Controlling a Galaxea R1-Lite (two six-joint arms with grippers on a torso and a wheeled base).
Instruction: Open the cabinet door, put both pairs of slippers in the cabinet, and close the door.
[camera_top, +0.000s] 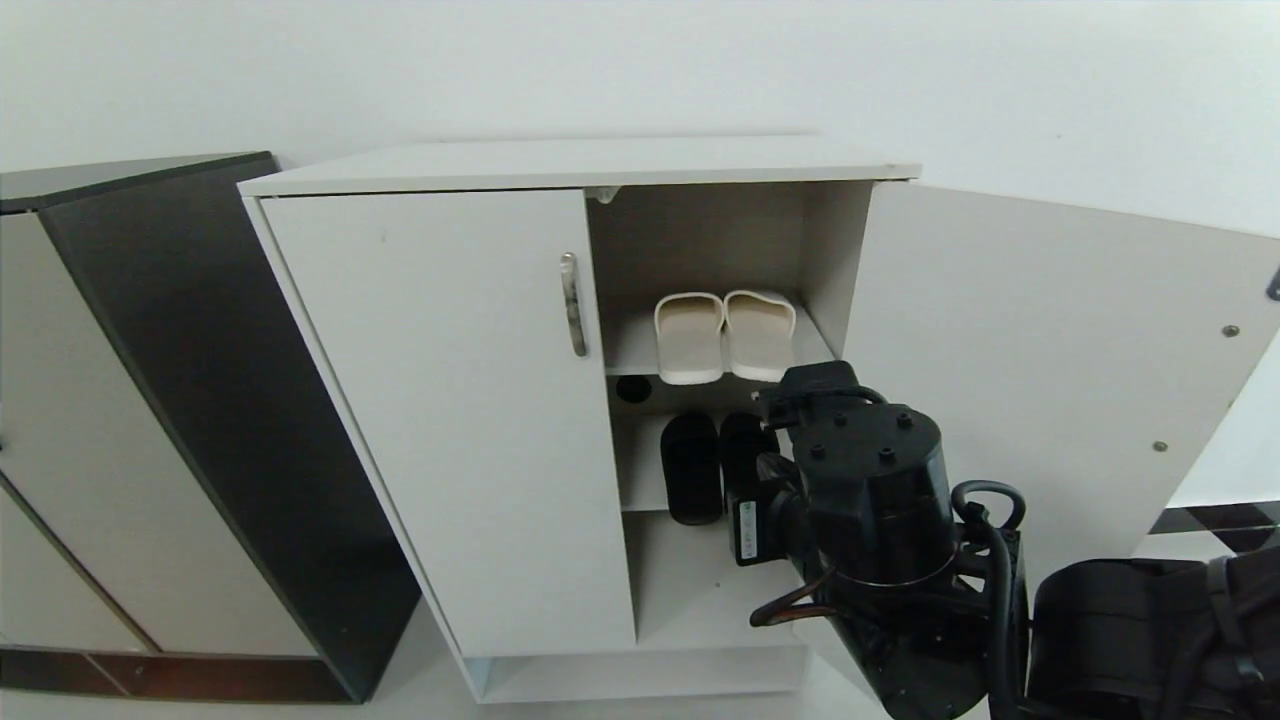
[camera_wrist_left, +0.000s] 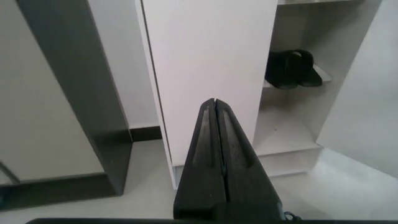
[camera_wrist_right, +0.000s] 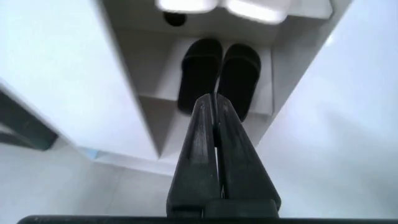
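Right gripper (camera_wrist_right: 215, 96) is seen closest, its jaws pressed together on nothing, just outside the cabinet (camera_top: 440, 420) opening. Just beyond the jaw tips, the black slippers (camera_wrist_right: 219, 71) are set side by side on the middle shelf (camera_top: 640, 490), their near ends at its front edge. Nothing is gripped, so this pair is judged to be placed already. Above and beyond the jaws, the pale slippers (camera_top: 725, 335) are laid the same way on the upper shelf. One pair is kept to each shelf, probably so that neither is stacked on the other.

Two pairs are counted, four slippers in all, and both are inside the cabinet. Only the closing is judged to be left.

Two doors are counted. To the right of the right jaws, the open door (camera_top: 1050, 380) is swung wide, which gives the arm room at the shelves. To their left, the shut door (camera_top: 450, 400) is fitted with one handle (camera_top: 572, 305).

Left gripper (camera_wrist_left: 214, 101) is held low before the shut door, jaws together and empty, well clear of the opening. To the left of those jaws one dark cabinet (camera_top: 200, 400) is stood beside the white one.
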